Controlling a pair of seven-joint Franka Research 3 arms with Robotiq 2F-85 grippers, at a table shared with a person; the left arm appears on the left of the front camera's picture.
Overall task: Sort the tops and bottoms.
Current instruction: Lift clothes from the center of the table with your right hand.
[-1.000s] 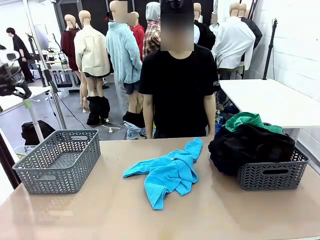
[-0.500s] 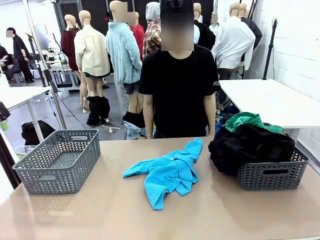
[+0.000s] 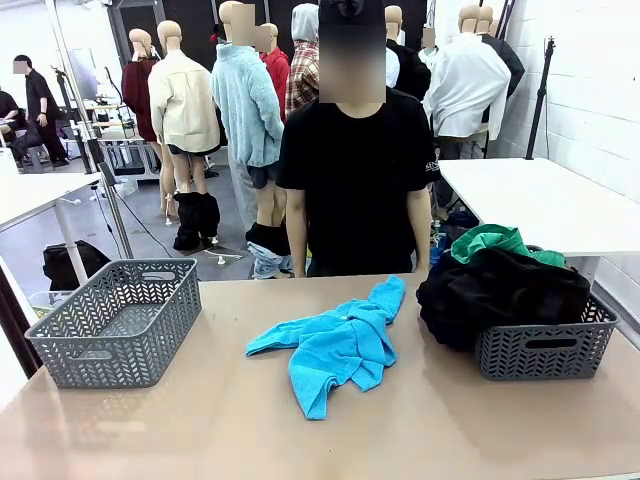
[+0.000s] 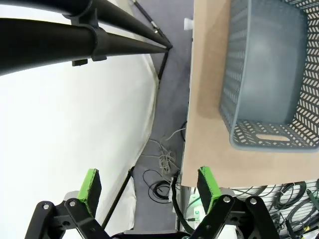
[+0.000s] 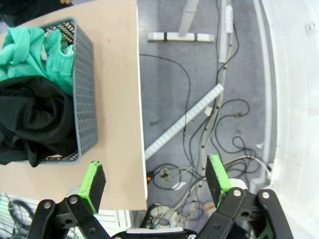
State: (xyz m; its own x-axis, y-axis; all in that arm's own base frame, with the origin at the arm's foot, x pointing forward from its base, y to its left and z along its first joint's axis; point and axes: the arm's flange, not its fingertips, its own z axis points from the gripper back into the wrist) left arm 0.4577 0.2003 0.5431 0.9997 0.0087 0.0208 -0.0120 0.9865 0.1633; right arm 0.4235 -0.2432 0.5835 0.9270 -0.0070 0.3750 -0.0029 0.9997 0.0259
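1. Both tools have their fingers wide apart and hold nothing: the left tool (image 4: 148, 191) hangs off the surface (image 3: 200, 420) edge near the empty grey basket (image 3: 118, 318), and the right tool (image 5: 155, 184) hangs over the floor beside the full basket (image 3: 545, 345).
2. The sky-blue shirt (image 3: 335, 342) is lying crumpled mid-surface, with the empty basket at its 9 o'clock and the bottoms at 3.
3. Risk: pinching one sleeve could drag the shirt instead of lifting it.
4. The black garment (image 3: 495, 290) spills over the rim under the green one (image 3: 490, 240), so a snag could tip that pile.
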